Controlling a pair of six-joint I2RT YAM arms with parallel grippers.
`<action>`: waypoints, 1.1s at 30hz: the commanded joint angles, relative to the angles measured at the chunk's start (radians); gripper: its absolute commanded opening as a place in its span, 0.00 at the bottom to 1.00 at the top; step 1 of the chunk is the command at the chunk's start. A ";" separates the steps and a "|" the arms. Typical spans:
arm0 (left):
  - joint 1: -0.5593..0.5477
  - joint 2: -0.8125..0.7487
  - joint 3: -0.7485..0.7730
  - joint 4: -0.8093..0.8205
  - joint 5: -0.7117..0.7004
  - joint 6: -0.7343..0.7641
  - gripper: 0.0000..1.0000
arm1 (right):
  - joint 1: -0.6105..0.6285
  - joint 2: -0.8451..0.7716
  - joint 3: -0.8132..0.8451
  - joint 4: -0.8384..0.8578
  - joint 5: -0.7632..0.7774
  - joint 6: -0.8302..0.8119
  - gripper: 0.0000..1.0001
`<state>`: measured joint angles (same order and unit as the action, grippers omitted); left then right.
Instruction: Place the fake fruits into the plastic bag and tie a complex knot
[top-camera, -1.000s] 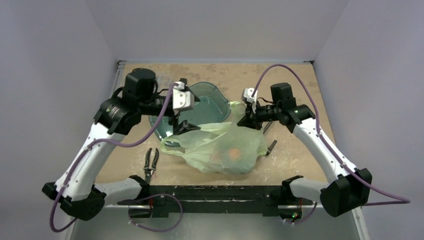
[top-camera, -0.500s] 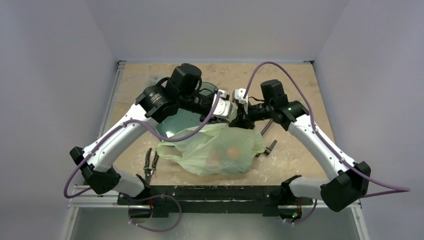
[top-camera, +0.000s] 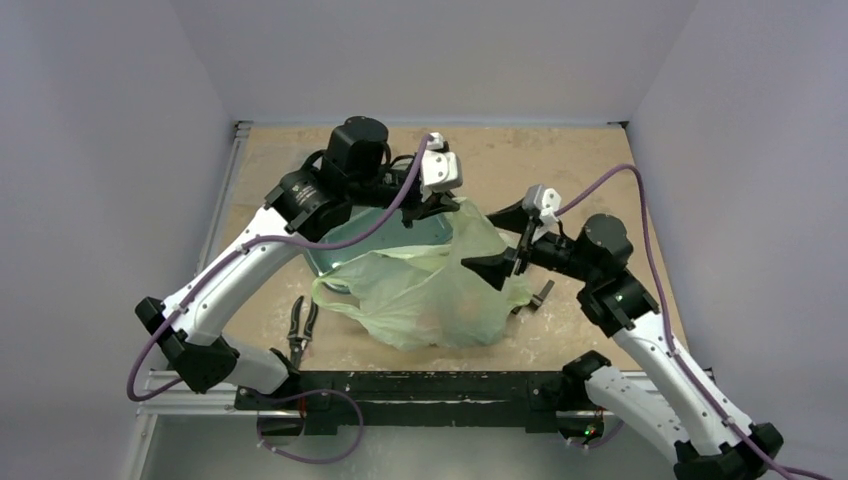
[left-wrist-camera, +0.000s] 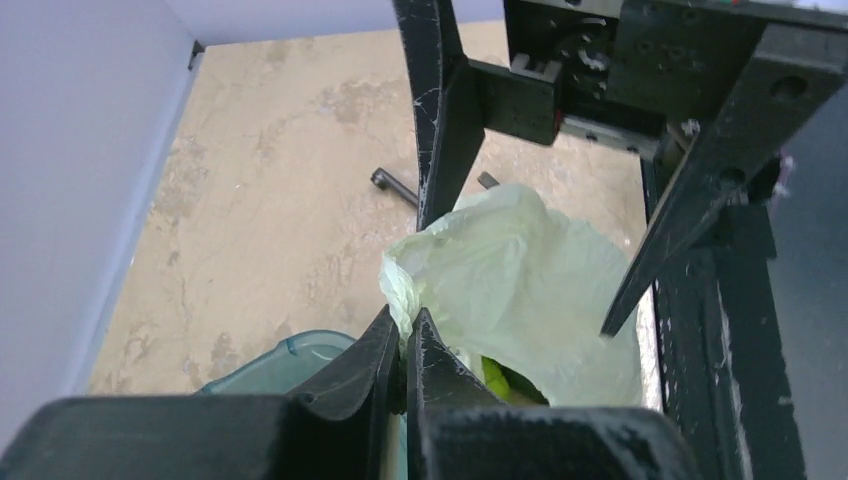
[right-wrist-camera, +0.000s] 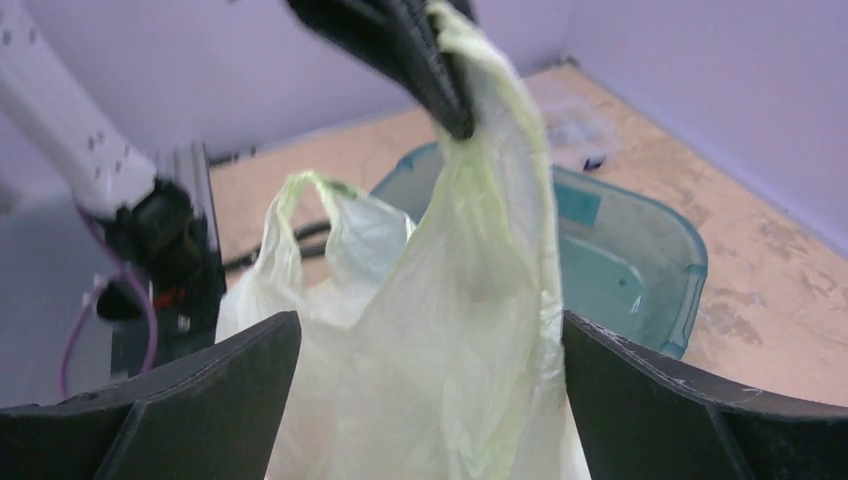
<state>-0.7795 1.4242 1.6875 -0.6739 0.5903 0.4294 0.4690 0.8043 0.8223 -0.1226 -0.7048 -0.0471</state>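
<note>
Your left pincer (left-wrist-camera: 405, 335) is pinched tight on the plastic bag (top-camera: 430, 295) handle, probably holding it up for knotting; right pincer (top-camera: 500, 240) gapes wide beside it, gripping nothing.

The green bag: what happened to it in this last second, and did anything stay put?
The left gripper swung right across the teal tub and shut on the plastic bag at its top, holding it up. The right gripper, which had held the bag, let go, opened wide and drew back. The bag's body, the tub and the pliers stayed put.
</note>
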 joint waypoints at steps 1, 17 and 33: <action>0.000 -0.045 -0.018 0.181 -0.095 -0.275 0.00 | 0.066 0.040 -0.079 0.472 0.314 0.396 0.99; 0.051 -0.140 -0.134 0.424 -0.063 -0.683 0.00 | 0.322 0.326 -0.313 0.813 0.750 0.195 0.26; 0.215 -0.215 -0.197 0.337 0.144 -0.678 0.56 | 0.318 0.302 -0.394 0.737 0.590 0.181 0.00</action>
<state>-0.6739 1.3415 1.4815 -0.4274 0.6220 -0.2474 0.7933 1.1927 0.4183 0.8417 -0.0906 0.1329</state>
